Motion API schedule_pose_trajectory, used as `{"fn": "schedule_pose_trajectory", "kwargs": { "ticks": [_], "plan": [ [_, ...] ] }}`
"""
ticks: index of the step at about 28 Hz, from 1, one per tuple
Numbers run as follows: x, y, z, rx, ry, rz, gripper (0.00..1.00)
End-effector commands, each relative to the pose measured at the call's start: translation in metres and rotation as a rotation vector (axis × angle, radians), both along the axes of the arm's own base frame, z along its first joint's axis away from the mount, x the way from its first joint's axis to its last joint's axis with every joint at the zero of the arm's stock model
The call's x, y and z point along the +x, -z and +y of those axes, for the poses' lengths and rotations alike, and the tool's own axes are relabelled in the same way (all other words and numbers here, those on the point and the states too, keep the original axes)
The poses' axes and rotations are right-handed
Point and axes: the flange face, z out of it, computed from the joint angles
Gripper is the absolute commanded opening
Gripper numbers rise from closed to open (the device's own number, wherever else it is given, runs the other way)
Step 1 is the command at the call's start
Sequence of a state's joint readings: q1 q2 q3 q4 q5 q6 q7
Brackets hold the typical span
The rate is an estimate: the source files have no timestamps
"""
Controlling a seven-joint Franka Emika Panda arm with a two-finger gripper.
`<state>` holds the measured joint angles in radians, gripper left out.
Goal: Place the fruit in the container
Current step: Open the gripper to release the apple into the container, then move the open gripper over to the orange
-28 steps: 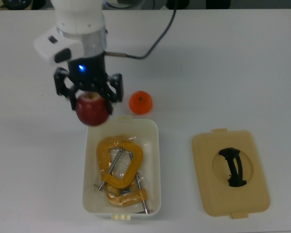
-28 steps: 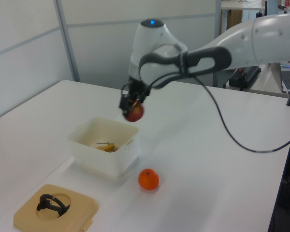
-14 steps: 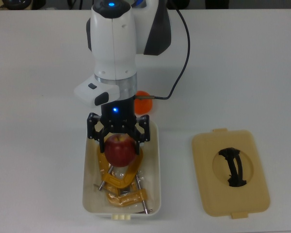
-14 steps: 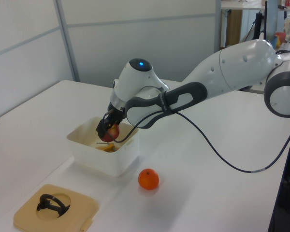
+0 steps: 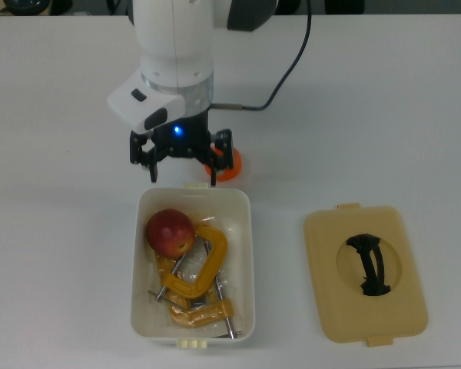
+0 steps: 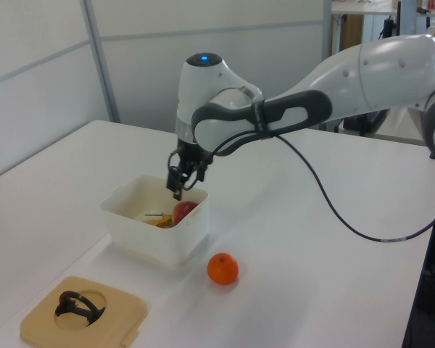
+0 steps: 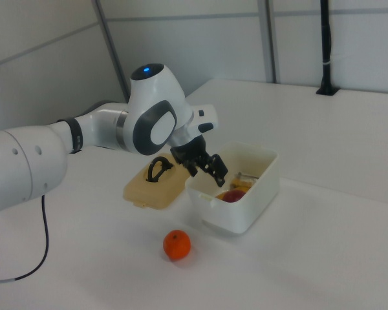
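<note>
The dark red apple lies inside the white container, in its corner nearest the arm, leaning against the yellow clamps. In the left view the apple shows just over the container's wall. My gripper hangs open and empty above the container's short end, with nothing between its fingers. The orange sits on the table just outside that end, half hidden behind the gripper in the top view. It shows whole in the left view and the right view.
Yellow-orange metal clamps fill much of the container. The tan lid with a black handle lies flat at the top view's right of the container. The arm's black cable trails across the white table.
The gripper let go of the apple and lifted back out toward the top view's top. The apple now rests in the container. The orange has not moved.
</note>
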<state>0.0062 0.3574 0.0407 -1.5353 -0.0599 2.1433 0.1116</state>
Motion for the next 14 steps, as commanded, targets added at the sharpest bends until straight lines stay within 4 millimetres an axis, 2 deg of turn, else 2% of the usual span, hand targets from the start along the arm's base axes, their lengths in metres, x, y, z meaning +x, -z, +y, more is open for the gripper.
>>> {"fn": "schedule_pose_trajectory", "kwargs": {
  "ticks": [1,7,12,14],
  "plan": [
    [-0.037,0.028,0.007,-0.002,-0.174,0.146,1.00],
    [-0.052,0.069,0.022,-0.014,-0.254,0.230,1.00],
    [-0.060,0.086,0.038,-0.032,-0.293,0.264,1.00],
    [-0.065,0.094,0.050,-0.042,-0.321,0.280,1.00]
  ]
}}
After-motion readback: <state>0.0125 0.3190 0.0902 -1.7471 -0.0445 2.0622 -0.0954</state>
